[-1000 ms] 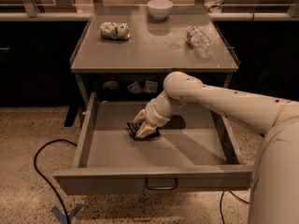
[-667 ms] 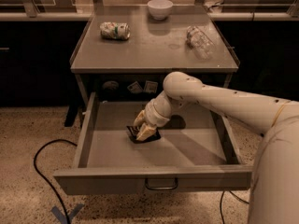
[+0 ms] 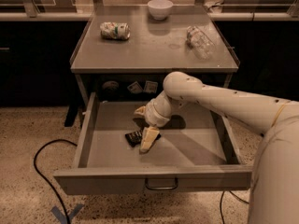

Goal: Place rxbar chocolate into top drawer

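The top drawer (image 3: 154,178) is pulled wide open below the table, its curved pull handle at the front. The rxbar chocolate (image 3: 134,137), a small dark bar, lies flat on the drawer floor left of centre. My gripper (image 3: 142,129) reaches down into the drawer from the right and stands right over the bar. Its two pale fingers are spread apart, one (image 3: 148,140) lying across the bar's right end, the other (image 3: 139,111) behind it. The gripper is open and the bar rests on the floor.
On the table top (image 3: 154,50) lie a white-and-green can, a white bowl (image 3: 160,8) and a clear plastic bottle (image 3: 198,36). A black cable (image 3: 42,171) runs over the speckled floor at the left. My arm crosses the drawer's right half.
The fingers have spread apart, and the bar now lies flat on the drawer floor. The arm has barely moved.
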You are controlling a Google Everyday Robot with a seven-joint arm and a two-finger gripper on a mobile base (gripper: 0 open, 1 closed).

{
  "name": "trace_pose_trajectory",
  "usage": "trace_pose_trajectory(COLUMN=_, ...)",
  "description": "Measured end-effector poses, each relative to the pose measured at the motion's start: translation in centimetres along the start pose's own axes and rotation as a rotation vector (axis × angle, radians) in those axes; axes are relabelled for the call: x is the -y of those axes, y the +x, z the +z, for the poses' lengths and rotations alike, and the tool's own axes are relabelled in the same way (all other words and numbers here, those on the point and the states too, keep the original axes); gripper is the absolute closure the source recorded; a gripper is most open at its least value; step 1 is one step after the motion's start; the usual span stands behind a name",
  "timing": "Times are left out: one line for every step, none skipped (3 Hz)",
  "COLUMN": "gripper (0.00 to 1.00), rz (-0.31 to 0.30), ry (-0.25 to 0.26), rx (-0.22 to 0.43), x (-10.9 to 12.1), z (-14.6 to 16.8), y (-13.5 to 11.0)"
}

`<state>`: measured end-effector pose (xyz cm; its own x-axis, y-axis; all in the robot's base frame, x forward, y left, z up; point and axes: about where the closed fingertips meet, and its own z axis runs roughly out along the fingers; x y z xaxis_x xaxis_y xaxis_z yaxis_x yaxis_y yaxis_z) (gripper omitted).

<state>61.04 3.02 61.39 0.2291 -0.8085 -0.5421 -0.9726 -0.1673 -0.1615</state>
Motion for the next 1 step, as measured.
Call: trace_pose_trajectory(gripper=0.0, rz=0.0, ry=0.0, rx=0.0, x=0.0, z=0.0, y=0.0)
